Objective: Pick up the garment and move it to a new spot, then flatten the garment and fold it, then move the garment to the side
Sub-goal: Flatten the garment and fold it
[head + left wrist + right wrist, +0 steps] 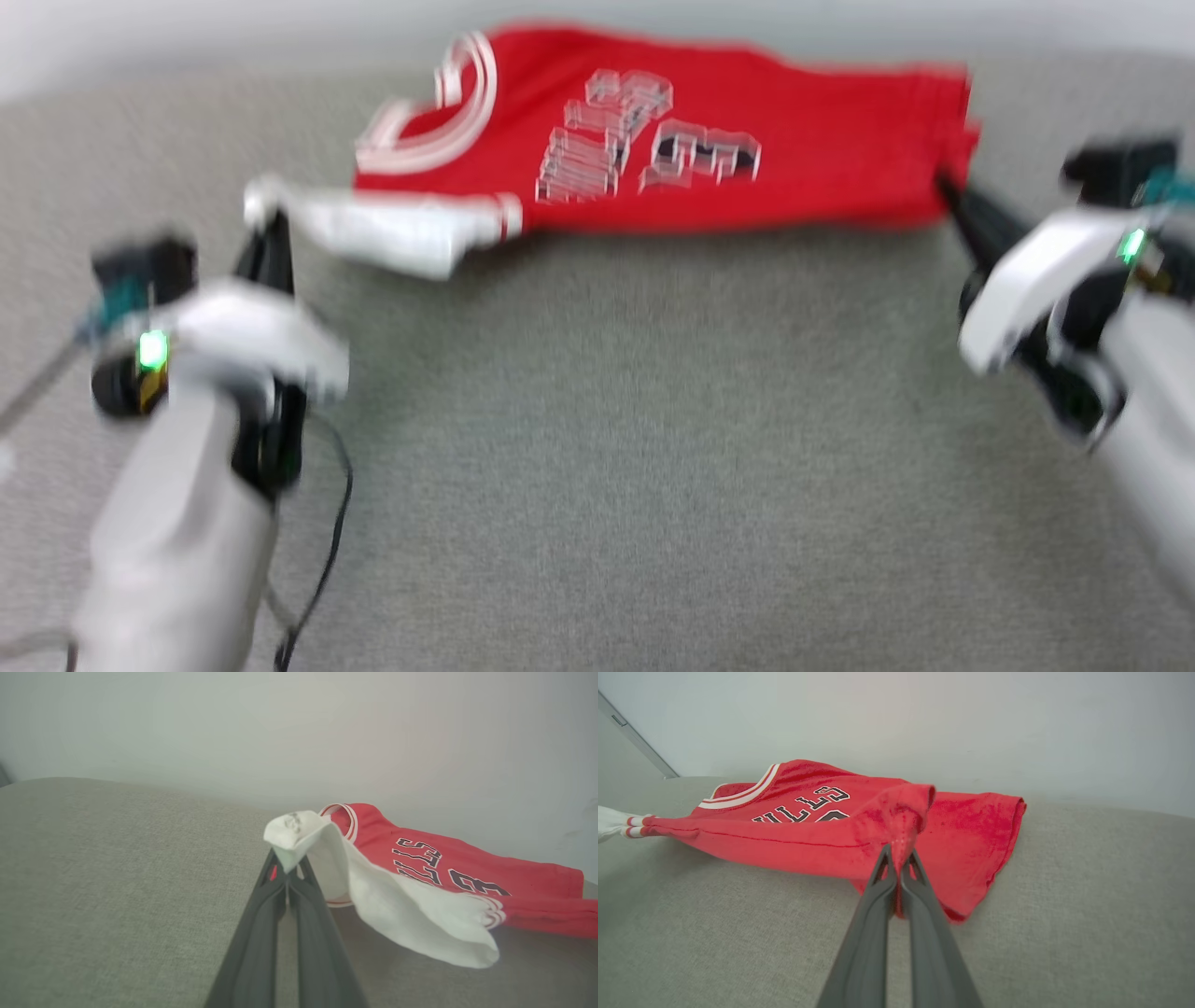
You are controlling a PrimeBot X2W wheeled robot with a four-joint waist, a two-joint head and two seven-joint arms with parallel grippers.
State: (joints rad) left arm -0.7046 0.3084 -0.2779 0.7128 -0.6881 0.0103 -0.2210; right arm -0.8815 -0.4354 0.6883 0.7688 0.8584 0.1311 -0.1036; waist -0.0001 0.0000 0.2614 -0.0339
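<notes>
The garment (747, 140) is a bright red top with white-edged black lettering and a white sleeve, stretched across the far part of a grey fabric surface. My left gripper (271, 224) is shut on the end of the white sleeve (299, 833), which is lifted off the surface. My right gripper (948, 191) is shut on the red hem corner (903, 833) at the opposite end. The garment (822, 821) hangs taut between the two grips, and the rest of it lies behind on the surface. The head view is blurred.
The grey fabric surface (607, 448) spreads wide in front of the garment. A pale wall (299, 728) rises right behind it. A dark cable (327, 551) hangs by my left forearm.
</notes>
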